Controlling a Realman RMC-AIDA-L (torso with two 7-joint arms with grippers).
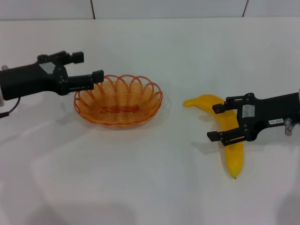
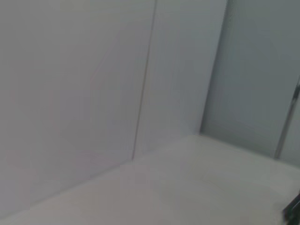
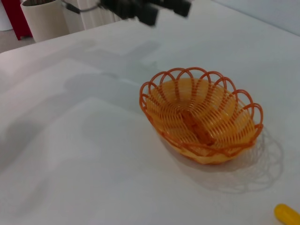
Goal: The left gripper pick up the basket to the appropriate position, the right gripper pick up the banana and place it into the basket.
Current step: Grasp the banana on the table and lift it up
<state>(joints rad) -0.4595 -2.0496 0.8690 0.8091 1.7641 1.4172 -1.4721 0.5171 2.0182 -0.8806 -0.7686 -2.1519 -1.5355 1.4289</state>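
Nearest to me, on my right, I have the banana (image 1: pixel 232 140) lying on the white surface (image 1: pixel 140 187), its pointed tip toward me and its curved stem end pointing off toward the middle. My right pincer (image 1: pixel 216 122) sits over the banana's midsection with its two fingers spread wide, both reaching across above the fruit; I read it as released, hovering above the banana rather than squeezing it. In the right wrist view only a yellow end of the banana (image 3: pixel 287 214) shows at the corner.

Farther back and left of centre, the basket (image 1: pixel 118 100) stands upright on the surface, well apart from the banana. My left pincer (image 1: pixel 89 69) reaches in from the left at the basket's rim, its lower finger just at the loops, its upper one higher. The fingers stand apart, so it is released, holding nothing.

The left wrist view shows pale wall panels and the white surface below them.
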